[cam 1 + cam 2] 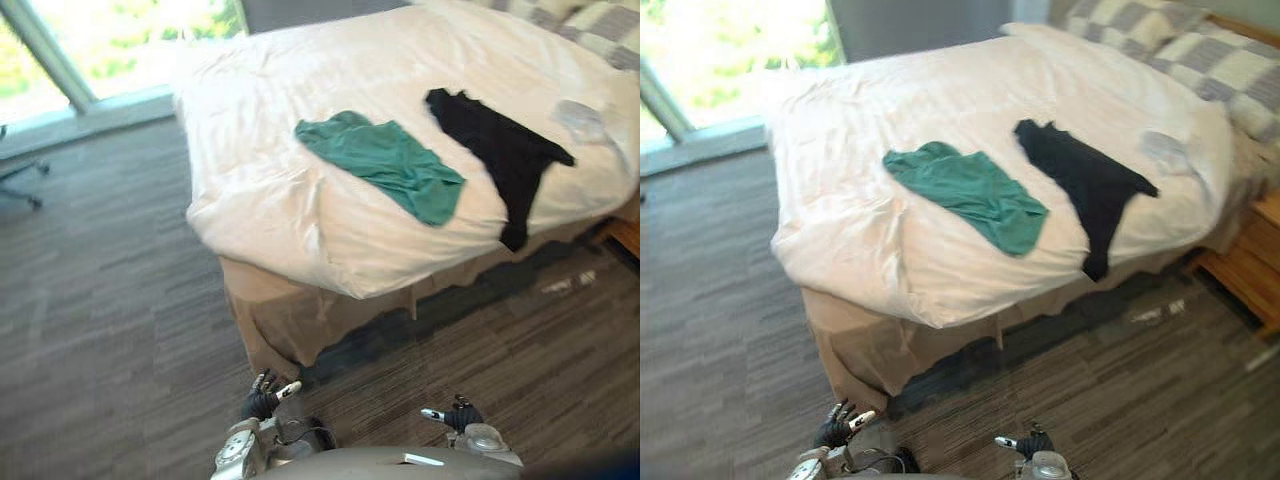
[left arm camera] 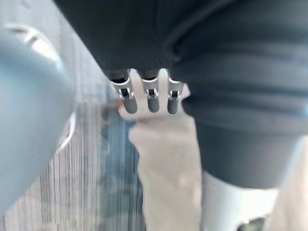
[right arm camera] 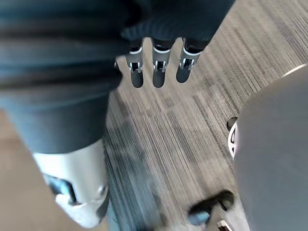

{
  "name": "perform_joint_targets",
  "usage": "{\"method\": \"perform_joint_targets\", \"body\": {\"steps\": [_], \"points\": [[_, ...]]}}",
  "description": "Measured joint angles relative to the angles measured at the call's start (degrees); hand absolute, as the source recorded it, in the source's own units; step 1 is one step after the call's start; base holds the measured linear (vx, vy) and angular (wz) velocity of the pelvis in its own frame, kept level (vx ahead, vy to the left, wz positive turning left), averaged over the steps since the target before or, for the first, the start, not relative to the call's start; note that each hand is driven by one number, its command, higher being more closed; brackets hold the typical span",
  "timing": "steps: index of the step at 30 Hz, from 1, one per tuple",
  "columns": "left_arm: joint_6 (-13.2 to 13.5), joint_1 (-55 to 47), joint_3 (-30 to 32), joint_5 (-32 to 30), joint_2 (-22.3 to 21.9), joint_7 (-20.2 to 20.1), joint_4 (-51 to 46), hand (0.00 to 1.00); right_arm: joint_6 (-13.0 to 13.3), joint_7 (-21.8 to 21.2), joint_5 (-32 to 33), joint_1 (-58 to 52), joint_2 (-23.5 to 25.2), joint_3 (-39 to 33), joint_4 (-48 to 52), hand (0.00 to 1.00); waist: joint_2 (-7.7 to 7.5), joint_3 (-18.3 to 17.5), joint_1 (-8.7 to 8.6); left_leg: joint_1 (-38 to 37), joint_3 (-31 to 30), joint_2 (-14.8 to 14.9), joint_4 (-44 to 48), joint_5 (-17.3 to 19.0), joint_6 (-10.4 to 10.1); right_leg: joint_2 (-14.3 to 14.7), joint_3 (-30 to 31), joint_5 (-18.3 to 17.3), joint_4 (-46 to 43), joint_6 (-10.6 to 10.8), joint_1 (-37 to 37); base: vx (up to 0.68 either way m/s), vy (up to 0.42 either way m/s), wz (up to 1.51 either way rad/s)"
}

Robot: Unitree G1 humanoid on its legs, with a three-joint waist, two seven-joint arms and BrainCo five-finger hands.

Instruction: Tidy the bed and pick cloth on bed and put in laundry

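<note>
Both hands hung low at the robot's sides above the floor, well apart from the bed. That suggested it had not yet come within reach. The left hand was empty, its fingers straight and relaxed. The right hand was empty too, its fingers loose and uncurled.

The green cloth lay rumpled on the white cover, near the middle of the bed's near edge. The black cloth lay just beside it toward the pillows, not touching it, with its narrow end drooping over that edge. A small pale item sat beyond it.

The green cloth, being closer to the foot corner, looked the likelier first pick. The drooping black end would probably offer an easy pinch.
</note>
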State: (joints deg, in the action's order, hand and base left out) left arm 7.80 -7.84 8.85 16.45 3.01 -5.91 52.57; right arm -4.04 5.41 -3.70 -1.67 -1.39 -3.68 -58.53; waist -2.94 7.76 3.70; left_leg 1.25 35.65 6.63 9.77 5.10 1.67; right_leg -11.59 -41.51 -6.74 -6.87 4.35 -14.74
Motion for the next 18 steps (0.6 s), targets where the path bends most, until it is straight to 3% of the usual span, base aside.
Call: {"method": "perform_joint_targets", "body": {"steps": [3, 5, 6, 7, 8, 10, 11, 12, 14, 15, 16, 18], "points": [[-2.64, 0.12, -1.14, 0.39, 1.42, -0.03, 0.66, 0.00, -0.01, 0.05, 0.05, 0.76, 0.60, 0.85, -0.70, 0.00, -0.99, -0.53, 0.28, -2.09, -2.35, -1.33, -1.49, -0.07, -0.07, -1.73, 0.30, 0.90, -5.32, 0.79, -0.75, 0.32, 0.016, 0.62], [-4.26, 0.17, -3.42, -0.36, 1.49, -0.01, 1.20, 0.00, -0.18, 0.09, 0.42, 1.86, 0.45, 0.86, -1.38, 0.00, 0.22, -0.41, -0.41, -5.65, -6.40, -1.64, -3.37, -0.05, -0.07, -4.55, 4.13, 3.43, -20.57, -2.97, 1.74, 0.28, -0.019, 0.84], [-4.97, 0.37, -5.00, -0.56, 1.74, 0.00, 1.54, 0.00, -0.26, 0.13, 1.14, 1.59, 0.48, 0.89, -1.41, 0.00, 1.53, -0.01, -1.36, -6.89, -8.69, -0.26, -4.37, -0.01, -0.13, -4.67, 7.77, -0.07, -26.74, -2.43, 4.41, 0.20, -0.156, 1.02], [-5.95, 1.68, -5.84, -1.87, 1.86, 0.12, 2.60, 0.00, -0.66, 0.12, 2.42, 1.82, -0.06, 0.87, -0.95, 0.00, 2.08, 0.18, -1.64, -7.99, -11.19, 0.98, -5.17, -0.01, -0.29, -3.29, 10.25, -6.46, -28.60, -1.61, 7.21, 0.26, -0.267, 1.22], [-7.15, 3.01, -6.69, -2.45, 2.05, 0.08, 3.99, 0.00, -0.91, 0.45, 4.16, 1.95, -0.45, 0.90, -0.28, 0.00, 2.80, 0.63, -1.39, -8.60, -13.25, 2.36, -5.35, -0.56, -1.17, -1.77, 11.97, -9.34, -26.79, -1.63, 9.89, 0.24, -0.270, 1.01], [-7.63, 3.40, -7.22, -2.51, 2.43, -0.05, 4.91, 0.00, -1.26, 1.04, 6.73, 1.75, -0.52, 1.11, 0.27, 0.00, 2.62, 0.70, -1.79, -8.77, -16.17, 2.82, -5.48, -1.09, -2.67, -0.30, 14.21, -8.54, -16.66, -0.77, 12.21, 0.15, -0.245, 0.96], [-7.64, 3.40, -7.33, -2.51, 3.09, -0.17, 4.87, 0.00, -1.34, 1.43, 7.64, 1.86, -0.52, 1.36, 0.14, 0.00, 1.46, 1.00, -1.81, -9.18, -17.44, 1.17, -6.14, -1.20, -3.99, -0.84, 14.91, -3.34, -9.19, -1.11, 12.42, 0.11, -0.281, 1.12], [-7.49, 4.03, -7.11, -2.35, 3.95, -0.05, 5.58, 0.00, -1.54, 1.51, 9.02, 1.97, -0.66, 2.27, -0.88, 0.00, -0.25, 1.65, -1.96, -10.79, -19.13, -0.11, -8.04, -0.61, -6.75, -2.35, 16.42, -0.54, -7.91, -0.39, 12.62, 0.09, -0.253, 0.77], [-7.34, 3.27, -7.16, -2.49, 2.99, -0.35, 6.01, 0.00, -2.15, 1.86, 10.30, 2.39, -2.65, 2.21, -1.82, 0.00, 2.57, 0.61, -1.49, -11.91, -18.51, 0.57, -10.78, -2.21, -7.30, -0.76, 16.13, -0.55, -5.73, -0.36, 11.93, 0.12, -0.235, 0.34], [-7.20, 3.05, -6.39, -2.39, 1.55, -0.35, 6.00, 0.00, -2.62, 1.99, 11.12, 3.46, -4.12, 2.70, -2.51, 0.00, 4.74, 0.62, -1.41, -12.36, -18.56, 1.64, -12.55, -3.36, -8.03, 0.96, 15.54, -0.31, -3.63, -0.42, 11.21, 0.10, -0.171, 0.12], [-7.06, 2.89, -6.04, -2.41, 1.00, -0.37, 5.99, 0.00, -3.60, 1.95, 11.38, 4.22, -4.35, 3.57, -2.98, 0.00, 5.66, 0.56, -1.34, -12.31, -18.63, 2.81, -13.39, -3.87, -8.70, 2.71, 15.16, 0.73, -1.60, -1.07, 10.26, 0.06, -0.117, 0.04], [-6.72, 2.84, -5.56, -1.21, 0.87, -0.46, 5.94, 0.00, -4.70, 1.82, 11.57, 4.28, -3.75, 4.36, -3.41, 0.00, 5.15, 0.47, -1.03, -12.54, -18.52, 4.38, -13.85, -4.31, -9.43, 4.86, 14.58, 1.97, 1.14, -1.84, 9.06, 0.08, -0.139, -0.04]]}}
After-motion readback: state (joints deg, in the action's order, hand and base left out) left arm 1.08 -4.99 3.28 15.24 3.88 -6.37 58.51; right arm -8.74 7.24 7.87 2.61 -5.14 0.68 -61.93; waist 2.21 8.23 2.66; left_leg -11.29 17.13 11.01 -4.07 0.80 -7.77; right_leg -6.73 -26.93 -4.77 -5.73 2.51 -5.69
